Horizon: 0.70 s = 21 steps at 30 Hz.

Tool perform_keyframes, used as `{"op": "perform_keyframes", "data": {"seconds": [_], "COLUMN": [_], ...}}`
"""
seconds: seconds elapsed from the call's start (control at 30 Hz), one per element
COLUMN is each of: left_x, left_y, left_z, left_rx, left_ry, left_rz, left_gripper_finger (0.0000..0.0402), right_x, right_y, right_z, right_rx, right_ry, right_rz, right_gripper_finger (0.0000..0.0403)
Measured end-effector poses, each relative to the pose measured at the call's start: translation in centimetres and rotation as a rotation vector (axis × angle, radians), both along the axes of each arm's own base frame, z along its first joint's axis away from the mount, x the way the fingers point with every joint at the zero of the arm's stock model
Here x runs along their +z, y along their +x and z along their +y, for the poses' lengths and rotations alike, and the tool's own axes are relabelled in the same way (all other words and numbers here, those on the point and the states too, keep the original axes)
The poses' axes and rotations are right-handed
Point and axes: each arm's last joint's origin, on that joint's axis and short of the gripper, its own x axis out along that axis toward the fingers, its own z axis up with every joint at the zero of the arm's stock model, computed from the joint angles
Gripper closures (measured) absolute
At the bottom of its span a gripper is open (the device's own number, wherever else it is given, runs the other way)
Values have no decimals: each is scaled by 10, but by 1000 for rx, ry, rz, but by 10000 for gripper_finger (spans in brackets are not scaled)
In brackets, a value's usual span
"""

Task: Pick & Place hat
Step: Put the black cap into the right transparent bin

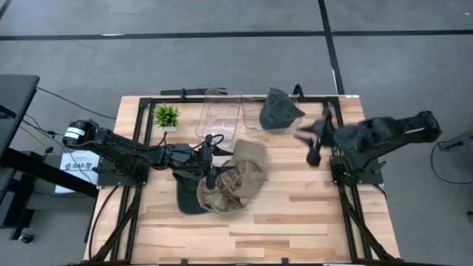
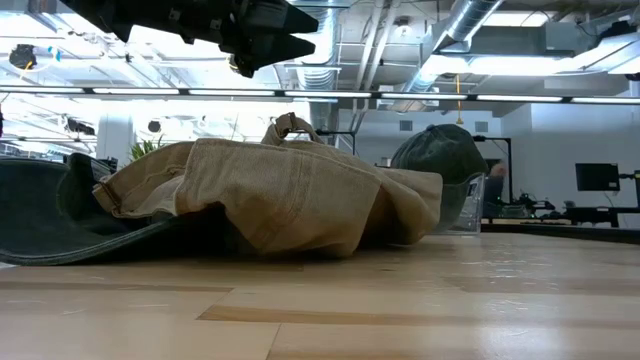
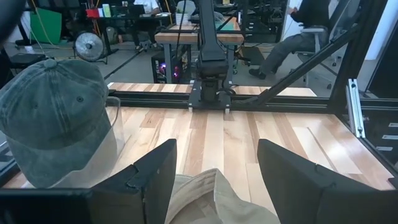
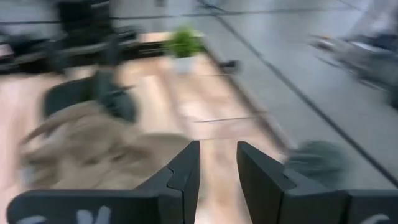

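A tan hat (image 1: 242,176) lies crumpled at the table's middle, partly on top of a dark hat (image 1: 190,201) whose brim rests flat on the wood. A grey-green hat (image 1: 278,109) sits in a clear bin (image 1: 255,118) at the far edge. My left gripper (image 1: 213,159) hovers open over the tan hat's left side. In the left wrist view the tan hat (image 3: 217,196) shows below and between the fingers of my left gripper (image 3: 216,149), untouched. My right gripper (image 1: 309,144), blurred, hangs in the air to the right of the hats. Its fingers (image 4: 217,152) stand a little apart with nothing between them.
A second clear bin (image 1: 219,112) stands left of the one with the hat. A small potted plant (image 1: 166,116) is at the far left. Black frame rails (image 1: 347,185) run along the table's sides. Bare wood lies toward the near edge. A seated person (image 3: 298,31) is beyond the table.
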Motion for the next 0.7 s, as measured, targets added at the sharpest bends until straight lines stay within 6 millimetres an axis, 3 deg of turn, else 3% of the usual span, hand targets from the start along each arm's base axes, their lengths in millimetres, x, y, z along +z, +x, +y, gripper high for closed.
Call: {"op": "perform_keyframes", "data": {"seconds": [0.23, 0.37, 0.53, 0.7], "left_x": [0, 0, 0, 0], "left_y": [0, 0, 0, 0], "left_z": [0, 0, 0, 0], "left_rx": [0, 1, 3, 3], "left_ry": [0, -6, -24, -24], "left_rz": [-3, -3, -4, -3], "left_gripper_finger": [179, 179, 179, 179], "right_x": [-89, -129, -163, -183], "right_y": [9, 18, 24, 31], "right_z": [37, 51, 60, 63], "right_rx": [217, 279, 310, 311], "right_ry": [-19, -43, -65, -107], "right_rz": [-35, -81, -75, 27], "right_gripper_finger": [305, 305, 305, 305]}}
